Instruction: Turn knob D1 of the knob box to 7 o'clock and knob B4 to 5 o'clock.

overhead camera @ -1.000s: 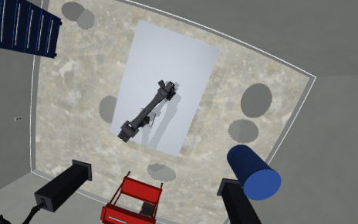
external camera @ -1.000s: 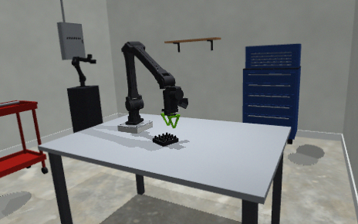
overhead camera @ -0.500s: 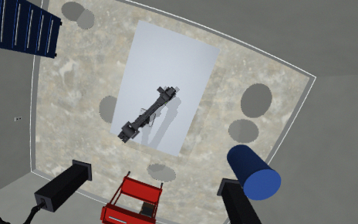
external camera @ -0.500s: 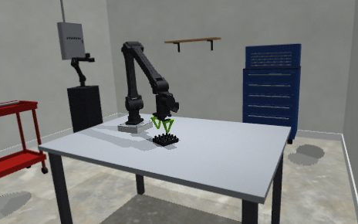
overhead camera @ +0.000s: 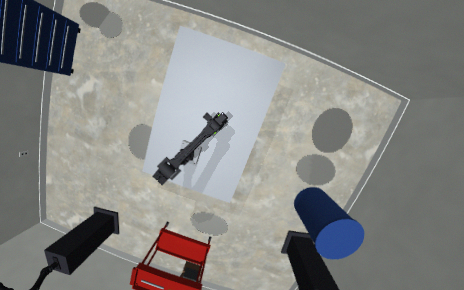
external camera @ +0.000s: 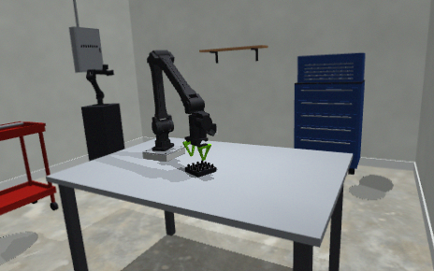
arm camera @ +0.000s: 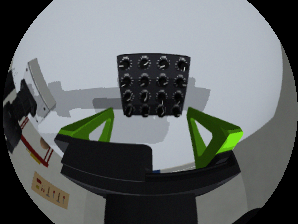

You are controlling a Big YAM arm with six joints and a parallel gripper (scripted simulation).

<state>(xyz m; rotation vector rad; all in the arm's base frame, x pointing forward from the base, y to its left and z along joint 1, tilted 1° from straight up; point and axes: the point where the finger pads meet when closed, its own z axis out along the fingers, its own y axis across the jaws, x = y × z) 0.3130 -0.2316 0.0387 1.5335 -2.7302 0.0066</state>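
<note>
The black knob box [external camera: 201,172] [arm camera: 153,71] stands on the light table, its knobs facing up. In the wrist view its four rows of knobs lie nearly square to the picture, with small white lines on the knobs. The printed names and the socket cannot be made out, so I cannot tell which knobs are D1 and B4. My gripper [external camera: 197,157] [arm camera: 150,111] is open and empty, its green fingers wide apart. It hangs above the box, with the fingertips at either side of the row nearest the gripper in the wrist view. The arm hides most of the box in the top view.
The arm's pale base plate [external camera: 158,155] [arm camera: 41,82] stands on the table [overhead camera: 225,65] [external camera: 267,187] behind the box. Shadows of the arm fall around the box. A red cart [overhead camera: 182,245] [external camera: 11,133] and a blue drawer cabinet [external camera: 329,109] stand away from the table.
</note>
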